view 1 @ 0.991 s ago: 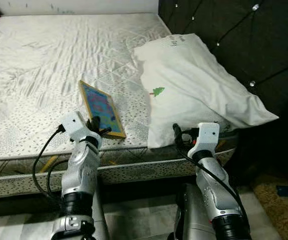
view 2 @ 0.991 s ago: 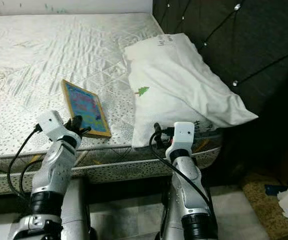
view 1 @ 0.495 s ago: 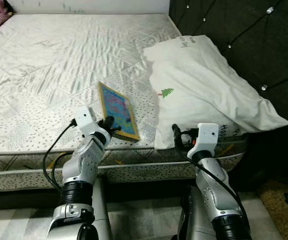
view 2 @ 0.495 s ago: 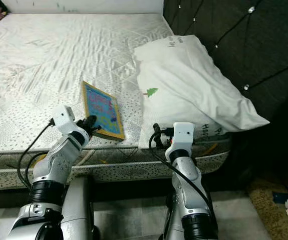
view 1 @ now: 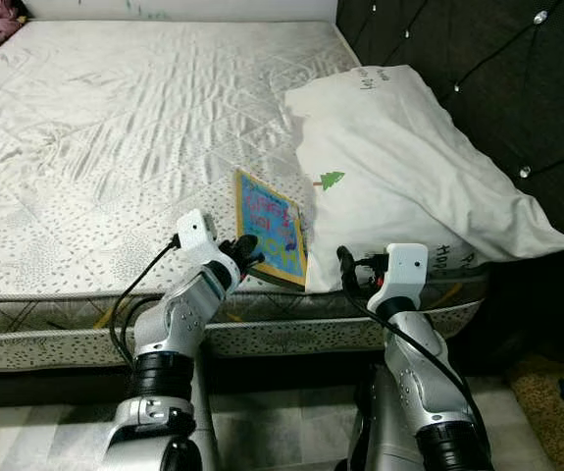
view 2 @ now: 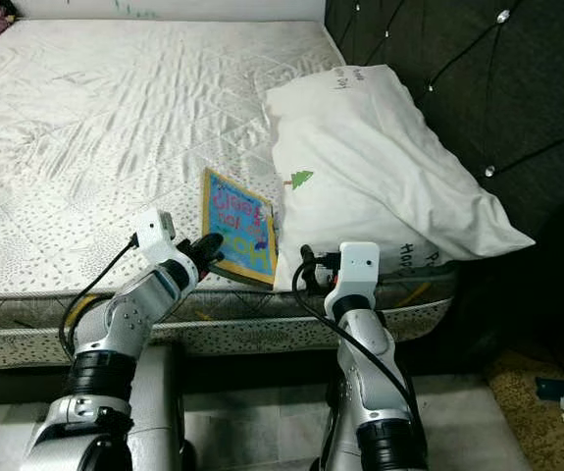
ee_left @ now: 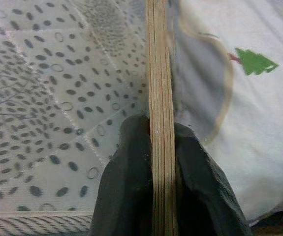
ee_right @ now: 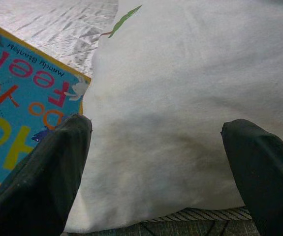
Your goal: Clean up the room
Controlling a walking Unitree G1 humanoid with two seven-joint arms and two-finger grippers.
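A bare quilted mattress [view 1: 115,147] fills the room's foreground, with a white pillow [view 1: 409,177] against the dark headboard [view 1: 478,59]. Within the last second the left claw [view 1: 245,257], pinching the near edge of the blue picture book [view 1: 272,226], has carried it along the mattress until it is tilted against the pillow. The right claw [ee_right: 156,157] hangs spread, just short of the pillow. The book still rests with its lower edge on the mattress.
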